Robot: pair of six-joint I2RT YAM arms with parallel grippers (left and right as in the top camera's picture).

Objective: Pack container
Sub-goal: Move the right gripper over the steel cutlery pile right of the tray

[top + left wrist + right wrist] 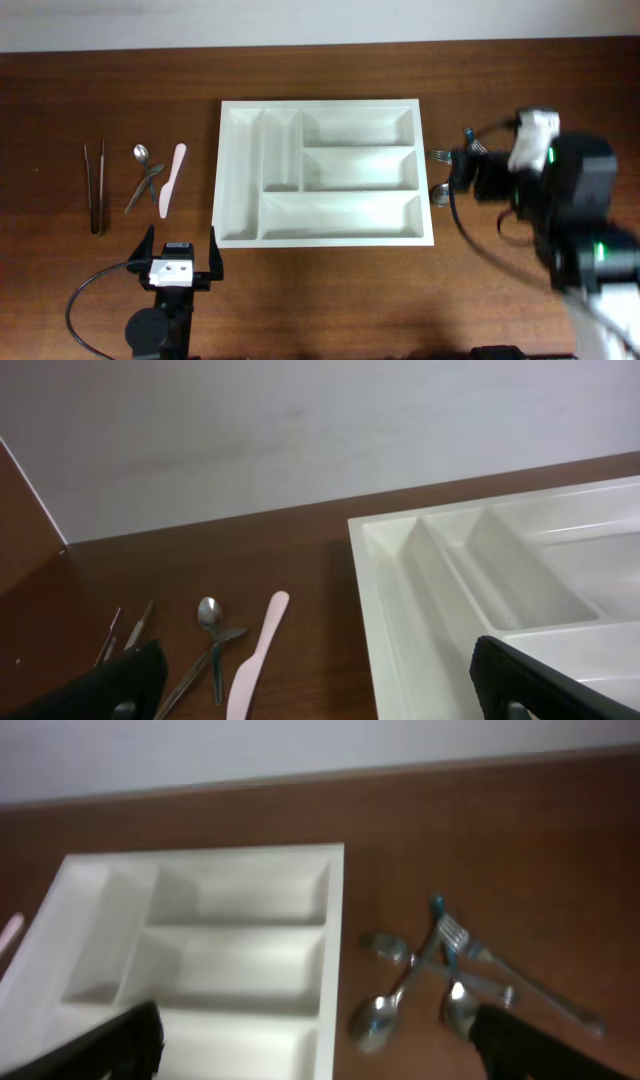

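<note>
Overhead looks straight down; both low wrist views, seemingly facing the far wall point(300, 430), share the container point(340, 213).

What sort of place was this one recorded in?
Likely a robot lab tabletop staged as a kitchen chore, not a real kitchen: a wooden table against a plain white wall, a white cutlery tray with empty compartments, and loose spoons and forks lying beside it.

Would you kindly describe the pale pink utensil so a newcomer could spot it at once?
Find the big white tray mid-table; a few utensils lie on the table to its left. The pale pink utensil is the one nearest the tray, flat and round-ended, unlike the shiny metal spoon and the thin dark sticks beyond it.
</note>
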